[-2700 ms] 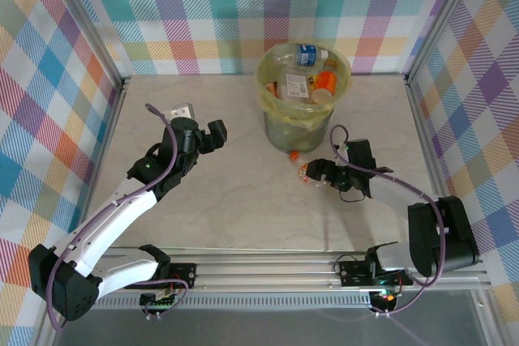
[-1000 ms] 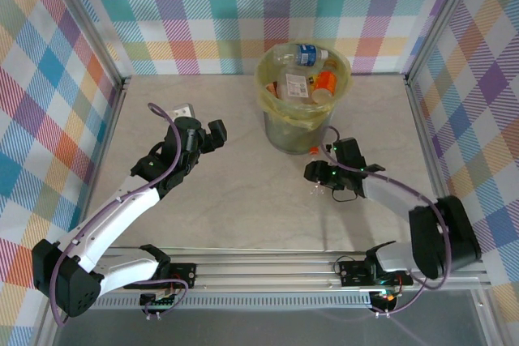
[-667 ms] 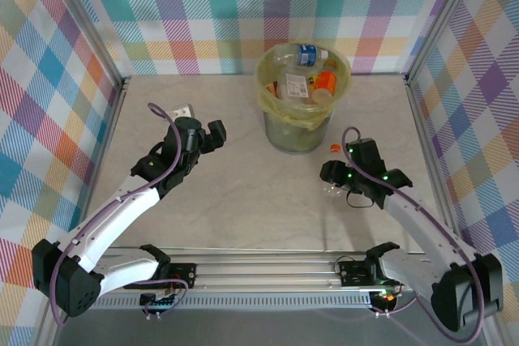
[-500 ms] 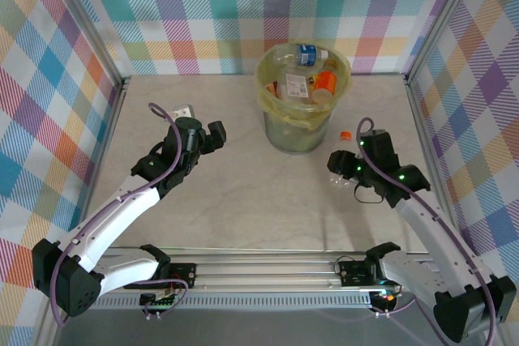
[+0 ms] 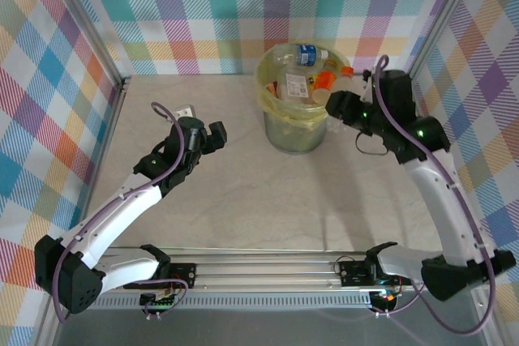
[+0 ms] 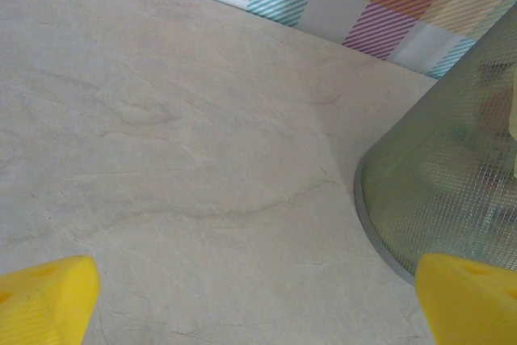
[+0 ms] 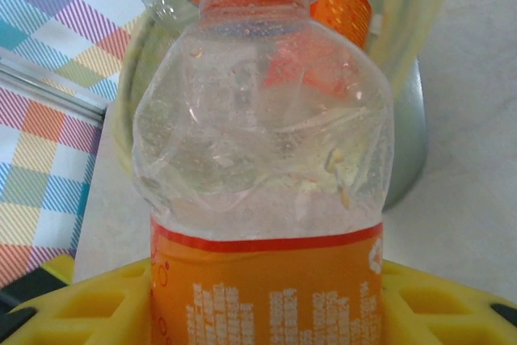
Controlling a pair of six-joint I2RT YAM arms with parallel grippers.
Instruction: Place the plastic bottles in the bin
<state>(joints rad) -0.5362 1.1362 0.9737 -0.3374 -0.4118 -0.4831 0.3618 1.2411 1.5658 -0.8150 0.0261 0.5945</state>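
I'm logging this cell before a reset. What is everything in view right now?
bin: one, pale olive green with a yellowish liner, far middle of the table.
bottles in the bin: several, piled, exact count unclear; blue and orange labels seen.
held bottle: one, clear, orange cap and label, by the bin's right rim.
small pale part: one, on the left arm; too small to identify.
walls: multicoloured plaid, on three sides.
left claw: open, yellow fingers, above the table left of the bin.
right claw: shut on the held bottle.
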